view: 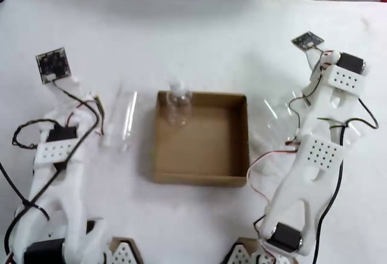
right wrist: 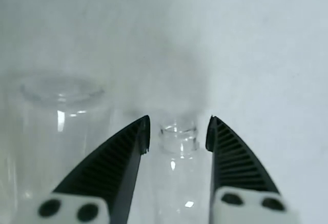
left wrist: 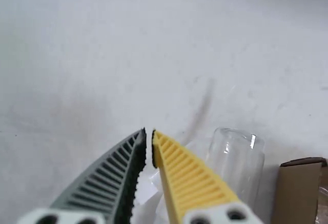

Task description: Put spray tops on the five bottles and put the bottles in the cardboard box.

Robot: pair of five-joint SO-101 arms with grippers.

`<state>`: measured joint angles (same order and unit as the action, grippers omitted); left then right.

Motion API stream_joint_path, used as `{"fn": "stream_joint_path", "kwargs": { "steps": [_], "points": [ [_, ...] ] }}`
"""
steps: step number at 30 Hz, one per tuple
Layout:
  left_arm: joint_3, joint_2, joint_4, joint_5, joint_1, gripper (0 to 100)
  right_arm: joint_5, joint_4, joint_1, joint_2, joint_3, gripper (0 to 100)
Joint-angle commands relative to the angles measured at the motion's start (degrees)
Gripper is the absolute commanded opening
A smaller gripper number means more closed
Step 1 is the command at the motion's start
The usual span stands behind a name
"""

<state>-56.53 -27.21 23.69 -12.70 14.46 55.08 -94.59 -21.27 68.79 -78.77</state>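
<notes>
- Cardboard box (view: 205, 146) mid-table, an upright bottle (view: 179, 104) against its far edge.
- My left pincer (left wrist: 149, 148) nearly closed, just beside a lying bottle (left wrist: 236, 157).
- My right pincer (right wrist: 178, 131) wide, straddling a bottle neck (right wrist: 178, 138).

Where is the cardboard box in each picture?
High view: the cardboard box sits in the middle of the white table.
Left wrist view: its corner peeks in beside the lying clear bottle.
Right wrist view: clear bottles on the white table instead.
Shared landmark: the white table.
</notes>
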Motion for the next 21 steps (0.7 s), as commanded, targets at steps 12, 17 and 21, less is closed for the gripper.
{"fn": "stream_joint_path", "kwargs": {
  "steps": [12, 17, 21],
  "points": [
    [0.0, -1.01, -1.49, 2.73, -1.54, 3, 0.35, 2.59, -0.13, -2.07, -3.87, 2.6],
    [0.0, -1.01, -1.49, 2.73, -1.54, 3, 0.09, -1.01, -1.45, -5.05, -10.73, 2.6],
    [0.0, -1.01, -1.49, 2.73, -1.54, 3, 0.0, -4.09, -1.98, -6.81, -16.44, 2.6]
  ]
}}
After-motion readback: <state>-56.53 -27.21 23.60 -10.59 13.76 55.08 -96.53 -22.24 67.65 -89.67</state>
